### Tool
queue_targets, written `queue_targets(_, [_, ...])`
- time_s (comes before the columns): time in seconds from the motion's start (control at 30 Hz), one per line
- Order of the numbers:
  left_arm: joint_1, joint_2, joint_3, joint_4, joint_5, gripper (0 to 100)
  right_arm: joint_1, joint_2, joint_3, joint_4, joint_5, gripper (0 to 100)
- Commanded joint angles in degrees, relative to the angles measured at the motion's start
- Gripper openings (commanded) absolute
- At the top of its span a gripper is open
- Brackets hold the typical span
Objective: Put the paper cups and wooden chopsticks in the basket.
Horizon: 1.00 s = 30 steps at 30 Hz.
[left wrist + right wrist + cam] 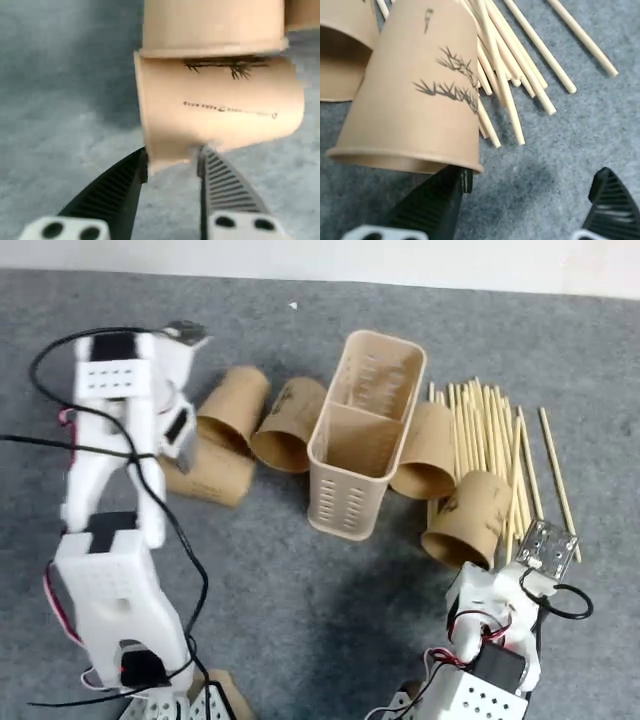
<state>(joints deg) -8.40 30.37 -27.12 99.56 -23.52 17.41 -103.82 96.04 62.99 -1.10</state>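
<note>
High view
Basket (pixel 365 430): is standing upright mid-surface (pixel 300 620), showing two compartments.
Left cups (pixel 235 410): are lying on their sides left of the basket, outside it.
Right cups (pixel 428 450): are lying on their sides right of the basket.
Chopsticks (pixel 495 430): are lying in a loose pile beyond the right cups, outside the basket.

Left wrist view
Left hand (pixel 172 162): is closing at the near cup.
Near cup (pixel 215 110): is lying on its side, its open end near the fingers.

Right wrist view
Right hand (pixel 530 190): is spreading wide just above the surface.
Near cup (pixel 420 90): is lying across the chopsticks, its rim just beside one finger.
</note>
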Motion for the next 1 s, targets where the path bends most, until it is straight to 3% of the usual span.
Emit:
queue_targets(0.0, [8.0,-1.5,-0.2,1.0,-0.4,13,0.1,-0.7,6.5,0.1,0.6,36.8])
queue_targets(0.43, [17.2,-10.3,3.4,1.2,-0.3,8,0.1,-0.7,6.5,0.1,0.6,36.8])
queue_targets(0.57, [17.1,-13.6,3.4,1.3,-0.1,7,0.1,-0.7,6.5,0.1,0.6,36.8])
queue_targets(0.7, [16.7,-18.8,3.4,1.3,-0.1,0,0.1,-0.7,6.5,0.1,0.6,36.8])
queue_targets(0.97, [14.5,-28.9,3.4,1.4,-0.4,0,0.1,-0.7,6.5,0.1,0.6,36.8])
